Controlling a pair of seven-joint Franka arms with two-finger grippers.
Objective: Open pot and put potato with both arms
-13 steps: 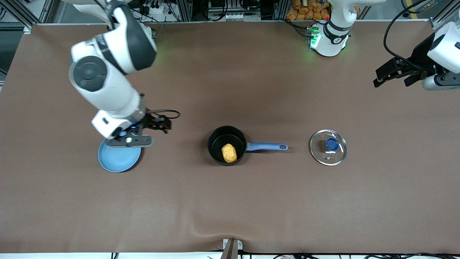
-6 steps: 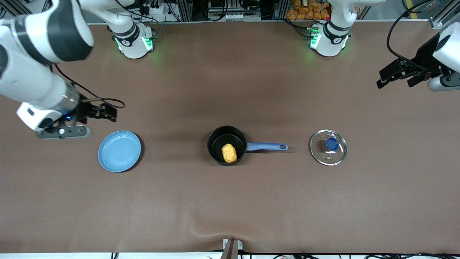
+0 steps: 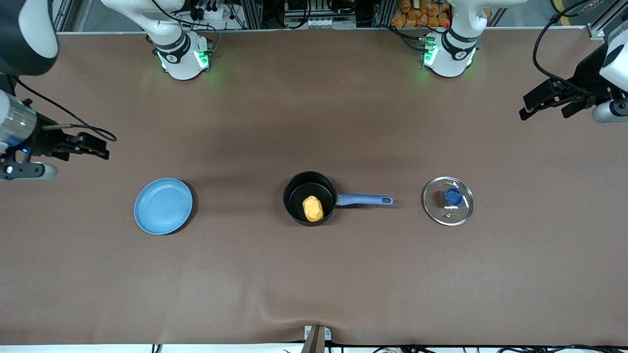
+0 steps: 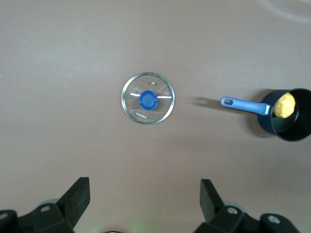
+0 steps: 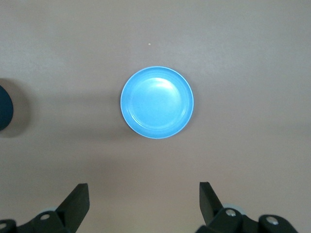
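The black pot (image 3: 309, 197) stands uncovered at the table's middle, its blue handle (image 3: 365, 199) pointing toward the left arm's end. The yellow potato (image 3: 312, 208) lies inside it. Pot and potato also show in the left wrist view (image 4: 286, 121). The glass lid (image 3: 448, 200) with a blue knob lies flat on the table past the handle's tip, also in the left wrist view (image 4: 147, 98). My left gripper (image 3: 532, 105) is open and empty, up over the table's edge at the left arm's end. My right gripper (image 3: 93, 147) is open and empty over the right arm's end.
A flat blue plate (image 3: 163, 206) lies empty on the brown table cover toward the right arm's end, also in the right wrist view (image 5: 157, 102). The arm bases (image 3: 181, 54) stand along the table's edge farthest from the front camera.
My right arm has swung away from over the blue plate toward the right arm's end of the table. My left gripper has drifted slightly outward. Pot, potato and lid have not moved.
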